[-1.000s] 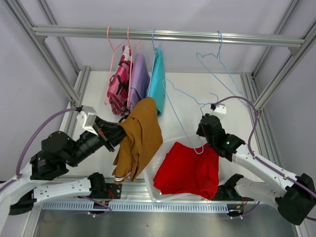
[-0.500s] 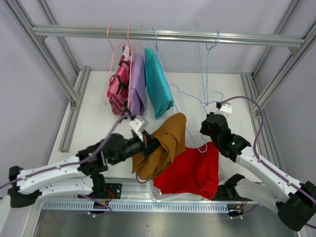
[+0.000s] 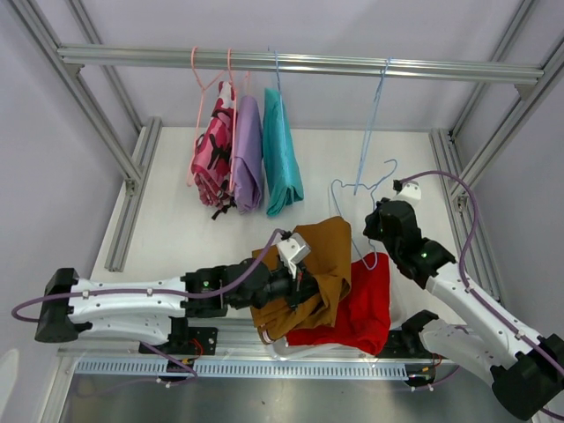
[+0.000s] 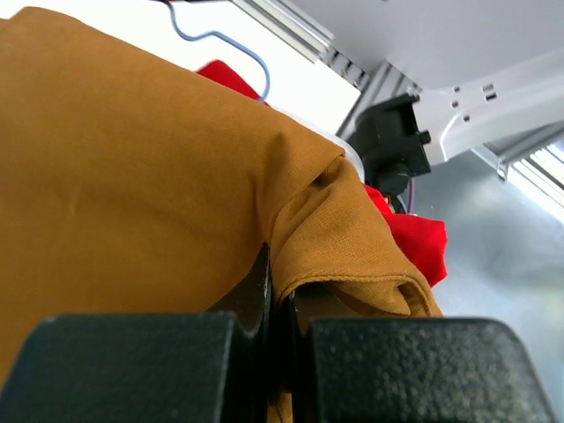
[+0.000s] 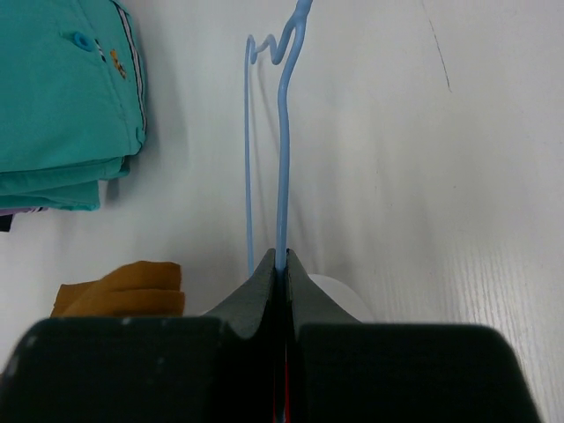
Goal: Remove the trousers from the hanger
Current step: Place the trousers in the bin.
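Near the table's [image 3: 176,220] six o'clock edge, we saw the left gripper [image 3: 304,282] clamped on the mustard trousers [image 3: 330,251], which lay over the red trousers [image 3: 372,304]. At their two o'clock, the right gripper [image 5: 282,264] pinched the hanger [image 5: 282,159].

Five trousers [image 3: 280,150] — five hangers [image 3: 372,115] — two arms [image 3: 132,300].

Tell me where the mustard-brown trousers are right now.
In the top view, low centre: the mustard-brown trousers are pinched in the shut jaws of the left gripper, overlapping the red trousers.

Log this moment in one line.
left hand: shut on mustard trousers | right hand: shut on blue hanger | red trousers: off hanger | pink camouflage pair, lilac pair, teal pair: hanging
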`<control>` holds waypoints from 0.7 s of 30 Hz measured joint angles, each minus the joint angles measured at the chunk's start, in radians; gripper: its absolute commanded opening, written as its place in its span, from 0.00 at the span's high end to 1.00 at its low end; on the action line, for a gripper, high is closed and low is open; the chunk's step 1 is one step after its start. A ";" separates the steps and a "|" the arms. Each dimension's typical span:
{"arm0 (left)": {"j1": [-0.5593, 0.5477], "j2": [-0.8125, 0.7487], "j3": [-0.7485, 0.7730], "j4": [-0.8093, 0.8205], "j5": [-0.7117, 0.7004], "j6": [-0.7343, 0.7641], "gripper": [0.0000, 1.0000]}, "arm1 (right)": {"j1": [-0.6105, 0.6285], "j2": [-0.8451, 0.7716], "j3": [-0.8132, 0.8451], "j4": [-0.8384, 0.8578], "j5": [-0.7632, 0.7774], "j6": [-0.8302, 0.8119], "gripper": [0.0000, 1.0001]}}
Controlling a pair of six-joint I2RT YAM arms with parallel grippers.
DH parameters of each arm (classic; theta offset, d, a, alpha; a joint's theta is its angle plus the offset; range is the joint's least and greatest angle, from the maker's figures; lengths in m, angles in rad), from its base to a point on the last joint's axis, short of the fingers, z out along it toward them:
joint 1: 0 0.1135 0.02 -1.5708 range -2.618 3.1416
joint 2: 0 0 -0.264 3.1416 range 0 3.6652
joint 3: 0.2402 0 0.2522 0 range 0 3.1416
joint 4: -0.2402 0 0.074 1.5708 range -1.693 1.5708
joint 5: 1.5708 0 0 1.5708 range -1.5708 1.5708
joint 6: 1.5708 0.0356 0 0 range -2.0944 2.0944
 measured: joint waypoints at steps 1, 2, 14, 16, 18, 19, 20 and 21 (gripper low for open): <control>-0.008 0.017 0.010 0.000 0.000 0.000 0.99 | 0.000 -0.001 0.004 -0.002 -0.005 -0.002 1.00; -0.015 0.032 0.017 0.001 0.001 0.000 0.99 | 0.000 -0.001 0.006 -0.003 -0.007 -0.003 1.00; -0.095 0.278 0.054 0.115 0.040 -0.048 0.10 | -0.006 -0.039 0.015 -0.027 -0.022 -0.015 1.00; -0.115 0.324 0.084 0.114 0.043 -0.056 0.01 | -0.007 -0.040 0.015 -0.031 -0.022 -0.017 1.00; -0.140 0.355 0.128 0.087 0.030 -0.050 0.01 | -0.007 -0.044 0.015 -0.035 -0.022 -0.017 1.00; -0.146 0.357 0.150 0.072 0.023 -0.049 0.01 | -0.008 -0.047 0.015 -0.038 -0.022 -0.017 1.00; -0.160 0.356 0.169 0.059 0.015 -0.047 0.00 | -0.009 -0.052 0.015 -0.039 -0.023 -0.017 1.00; -0.167 0.353 0.183 0.053 0.008 -0.045 0.00 | -0.009 -0.057 0.015 -0.042 -0.024 -0.017 1.00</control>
